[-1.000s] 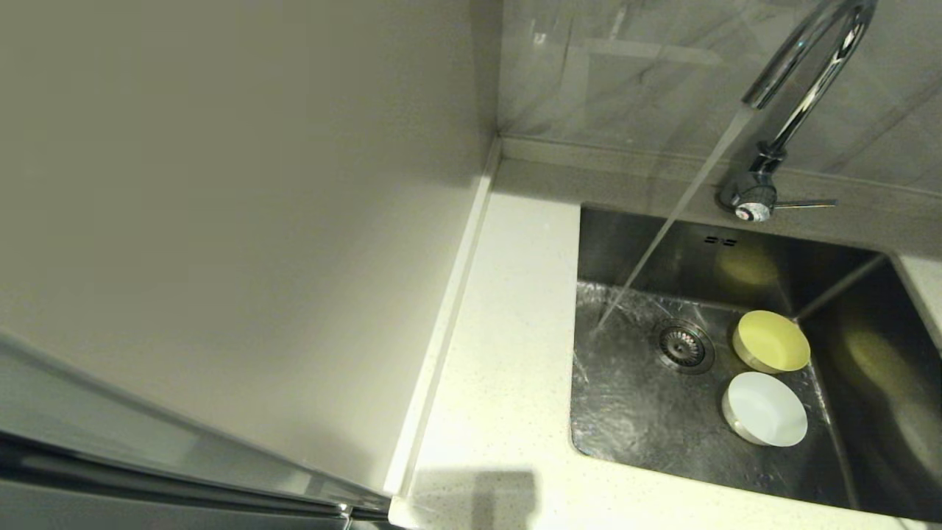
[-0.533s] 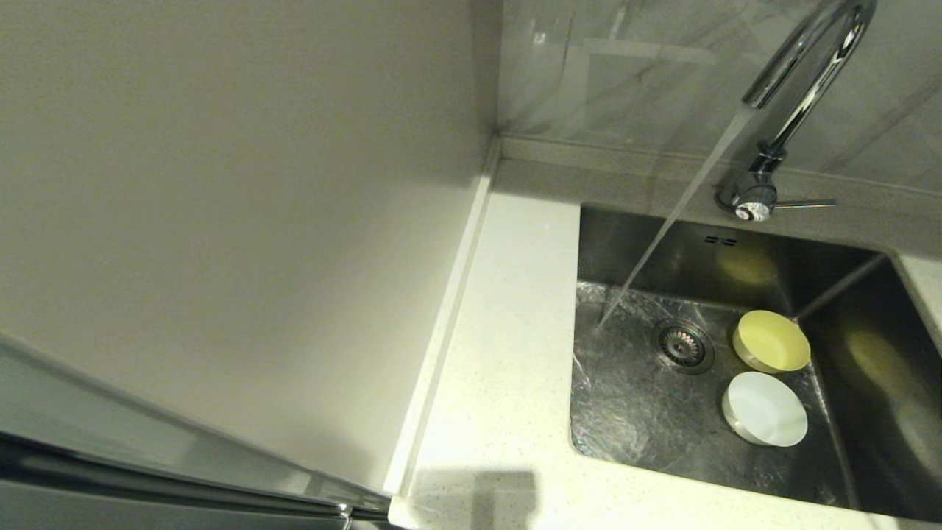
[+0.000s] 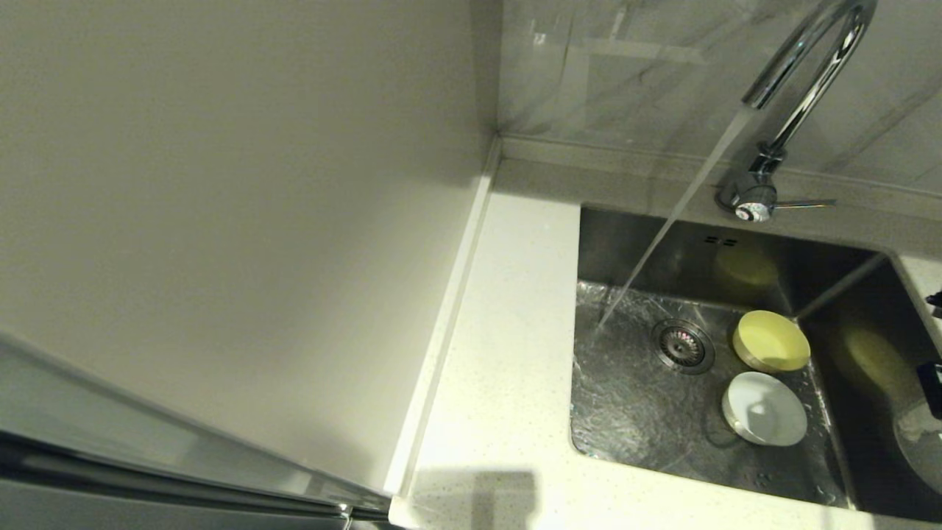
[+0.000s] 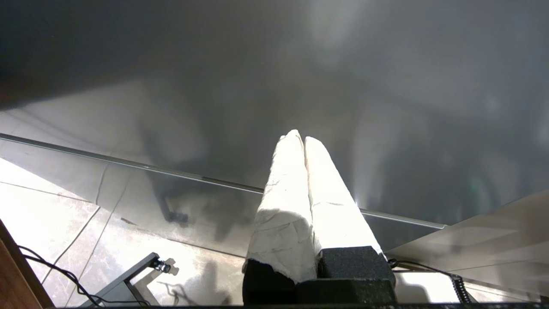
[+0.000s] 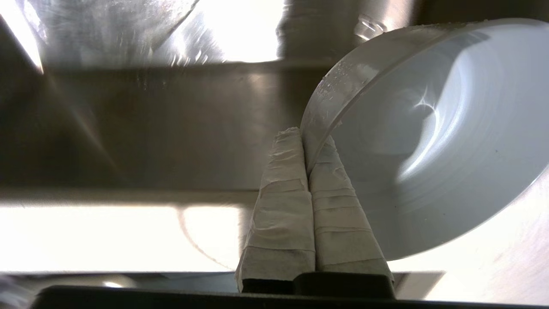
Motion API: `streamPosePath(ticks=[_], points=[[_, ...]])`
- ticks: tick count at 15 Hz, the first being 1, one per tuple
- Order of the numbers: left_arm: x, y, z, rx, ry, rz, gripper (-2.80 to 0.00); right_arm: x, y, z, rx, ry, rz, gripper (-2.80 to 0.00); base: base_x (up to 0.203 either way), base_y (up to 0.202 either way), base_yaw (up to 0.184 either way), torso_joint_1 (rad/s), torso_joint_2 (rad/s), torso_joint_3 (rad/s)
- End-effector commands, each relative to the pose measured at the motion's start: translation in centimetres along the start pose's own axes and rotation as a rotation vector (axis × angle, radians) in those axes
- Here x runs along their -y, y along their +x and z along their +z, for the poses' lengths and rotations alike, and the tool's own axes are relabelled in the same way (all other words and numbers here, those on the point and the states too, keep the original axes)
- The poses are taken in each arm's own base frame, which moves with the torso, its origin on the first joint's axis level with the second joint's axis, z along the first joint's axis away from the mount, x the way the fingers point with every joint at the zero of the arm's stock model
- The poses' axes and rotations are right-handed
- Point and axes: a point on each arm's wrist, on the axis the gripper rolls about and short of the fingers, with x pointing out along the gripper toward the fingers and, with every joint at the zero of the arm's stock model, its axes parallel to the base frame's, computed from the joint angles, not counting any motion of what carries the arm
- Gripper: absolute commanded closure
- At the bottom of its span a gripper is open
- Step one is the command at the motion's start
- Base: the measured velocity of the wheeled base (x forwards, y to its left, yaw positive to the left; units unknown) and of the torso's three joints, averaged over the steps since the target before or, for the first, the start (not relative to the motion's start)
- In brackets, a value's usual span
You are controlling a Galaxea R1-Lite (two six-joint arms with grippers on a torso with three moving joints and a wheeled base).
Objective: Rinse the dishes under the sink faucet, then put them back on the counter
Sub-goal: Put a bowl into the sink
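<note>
Three small round shallow bowls are seen. A pale yellow bowl (image 3: 770, 341) and a white bowl (image 3: 764, 418) are lying on the floor of the sink (image 3: 647, 412), to the right of the round drain strainer (image 3: 682, 344), the yellow one nearer to the back wall and the white one just in front of it; the two are close to each other, but it cannot be told if they touch. The third bowl, the held white bowl (image 5: 429, 141), is smooth and glossy, with small water drops along its rim and a bright reflection inside. It is kept tilted on its edge, and its rim is pinched between the two tape-wrapped fingers (image 5: 281, 201) of the right gripper (image 5: 305, 139), which are closed on it; the body of the bowl stands out to one side of the fingertips, over the steel of the sink. In the head view only a part of this bowl (image 3: 921, 442) is seen at the right edge, over the right part of the sink. Water is running from the faucet (image 3: 798, 81) in a slanted stream onto the sink floor, left of the strainer. The counter (image 3: 508, 353) lies to the left of the sink. The left gripper (image 4: 303, 138) is parked away from the sink with its fingers pressed together on nothing.
</note>
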Motion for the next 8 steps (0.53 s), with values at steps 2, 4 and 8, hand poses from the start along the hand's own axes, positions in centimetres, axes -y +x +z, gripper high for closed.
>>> streamPosePath(ticks=[2,4,8], points=[[0.0,0.0,0.0,0.004,-0.001,-0.001,0.0,-3.5,0.4,-0.3,0.007,-0.289,-0.03,0.0,0.0,0.0,0.0,0.0,0.0,0.0],[0.0,0.0,0.0,0.004,-0.001,0.0,0.0,-4.2,1.3,-0.3,0.052,-0.428,-0.076,0.0,0.0,0.0,0.0,0.0,0.0,0.0],[0.0,0.0,0.0,0.004,-0.001,0.002,0.0,-4.3,3.8,0.2,0.256,-0.677,-0.168,0.0,0.0,0.0,0.0,0.0,0.0,0.0]])
